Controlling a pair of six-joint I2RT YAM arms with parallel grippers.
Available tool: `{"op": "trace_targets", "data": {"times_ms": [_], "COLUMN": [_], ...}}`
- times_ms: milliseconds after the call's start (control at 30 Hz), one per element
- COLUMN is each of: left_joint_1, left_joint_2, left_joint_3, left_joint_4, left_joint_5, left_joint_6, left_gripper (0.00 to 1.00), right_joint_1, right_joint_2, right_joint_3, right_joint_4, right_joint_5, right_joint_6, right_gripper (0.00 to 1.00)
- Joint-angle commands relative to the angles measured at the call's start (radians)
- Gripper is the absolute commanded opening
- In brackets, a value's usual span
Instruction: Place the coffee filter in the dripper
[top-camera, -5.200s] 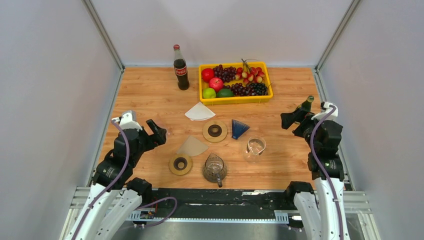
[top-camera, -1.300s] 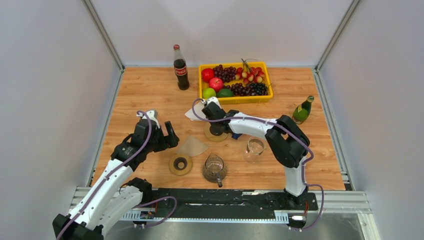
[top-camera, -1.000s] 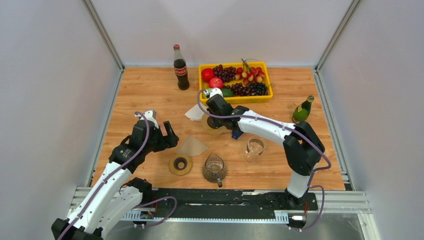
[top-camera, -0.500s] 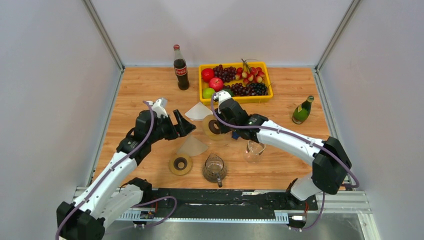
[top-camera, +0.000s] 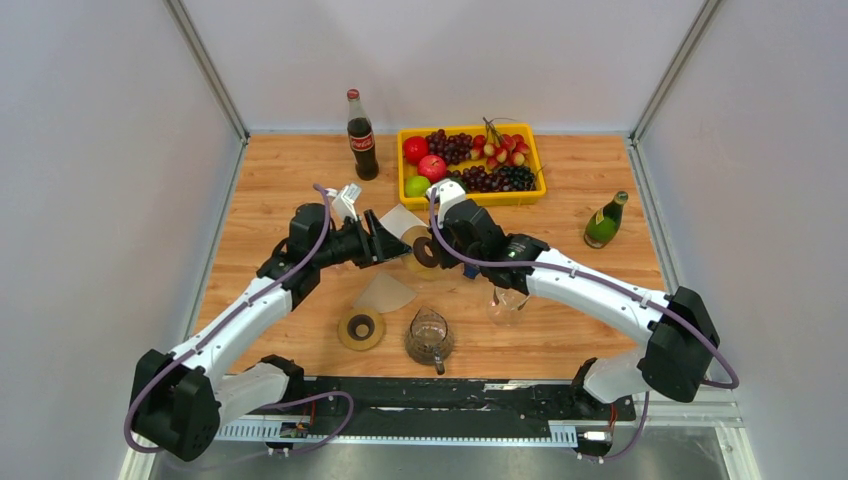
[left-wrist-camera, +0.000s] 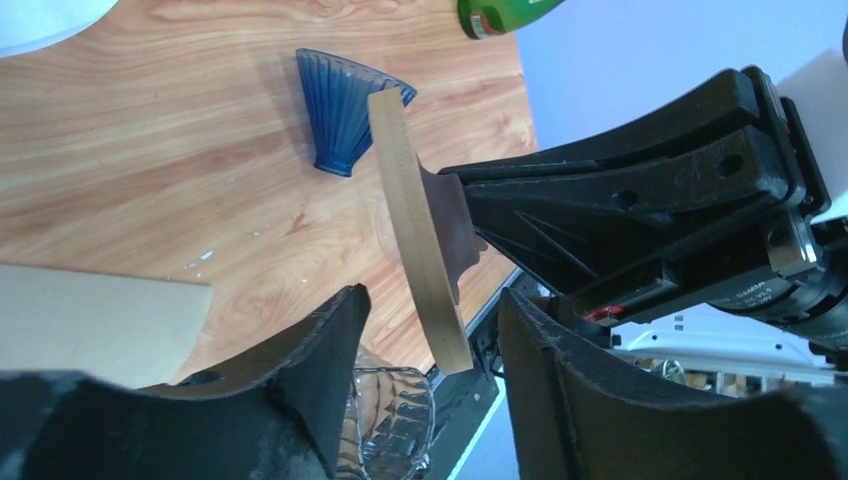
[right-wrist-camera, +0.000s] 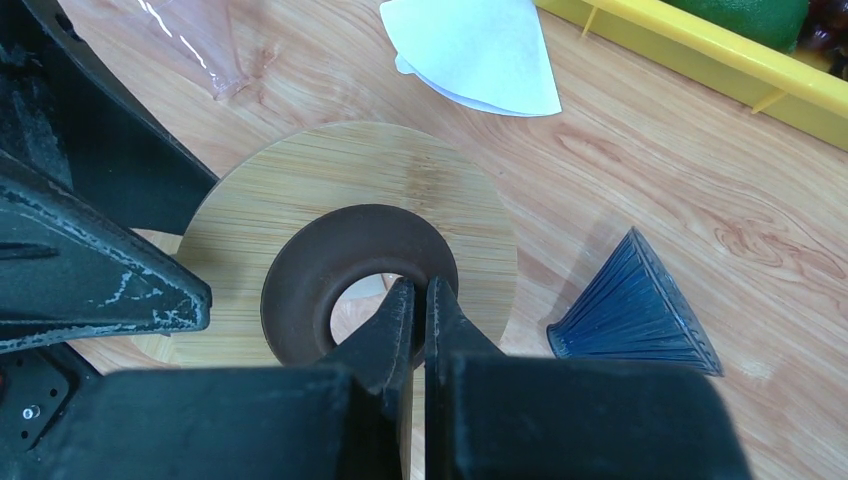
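1. The left gripper (left-wrist-camera: 430, 305) reaches in over the wooden table (top-camera: 290, 190) with its jaws spread wide and holding nothing. In the left wrist view its two black fingers (left-wrist-camera: 300, 390) stand on either side of a disc's edge, apart from it.
2. On the near side of the left jaws, a brown fan-shaped paper coffee filter (top-camera: 385, 292) lies flat on the table. Nearer again sit a round bamboo ring with a dark centre (top-camera: 361, 328) and a clear glass carafe (top-camera: 430, 337).
3. Just behind the left jaws, between them and the yellow plastic fruit tray (top-camera: 470, 200), a white fan-shaped paper coffee filter (right-wrist-camera: 475, 50) lies flat on the table. Neither gripper touches it.
4. Between the two sets of jaws, a round bamboo disc with a dark brown centre collar (right-wrist-camera: 330, 180) is raised off the table and tilted on edge. Its collar side faces the right jaws.
5. The right gripper (right-wrist-camera: 420, 295) has its jaws pinched narrow on the rim of that collar, carrying the disc.
6. To the right of the right jaws, a blue ribbed cone-shaped dripper (right-wrist-camera: 632, 305) lies on its side on the table, apart from both filters.
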Motion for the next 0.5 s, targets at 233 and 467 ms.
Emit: {"op": "trace_targets", "data": {"times_ms": [233,467], "left_joint_1": [-0.027,-0.032], "left_joint_2": [0.026,0.041], "left_joint_3": [0.048,0.058], "left_joint_4": [0.085,0.078], "left_joint_5": [0.053,0.056], "left_joint_6": [-0.017,-0.007], "left_gripper": [0.42,0.28], "right_joint_1": [0.021,0.027], "right_joint_2": [-0.031,-0.047], "right_joint_3": [0.018,0.012], "right_joint_4": [0.072,0.071], "right_joint_5": [-0.003,-0.005], "right_joint_6": [-0.001,-0.001], "right_gripper": [0.0,0.0]}}
